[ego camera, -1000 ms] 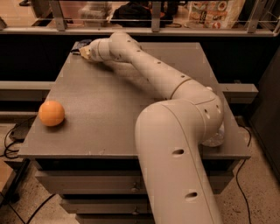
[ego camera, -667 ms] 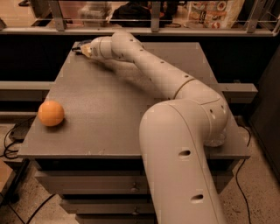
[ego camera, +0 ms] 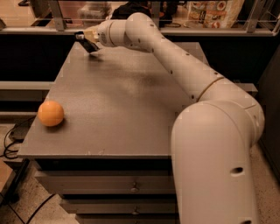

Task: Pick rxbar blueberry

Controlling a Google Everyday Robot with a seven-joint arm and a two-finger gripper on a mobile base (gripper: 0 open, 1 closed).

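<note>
My gripper is at the far left corner of the grey table, at the end of my arm, which stretches across the tabletop. It is shut on the rxbar blueberry, a small flat dark bar that sticks out between the fingers. The bar hangs a little above the tabletop, with a faint shadow under it. Most of the bar is visible below the fingers.
An orange ball lies near the table's front left edge. My arm's large base link fills the front right. A rail and shelf with packaged goods run behind the table. Drawers sit under the tabletop, and cables lie on the floor at left.
The gripper has risen slightly from the tabletop at the far left corner, with the dark bar in it. The orange ball has not moved.
</note>
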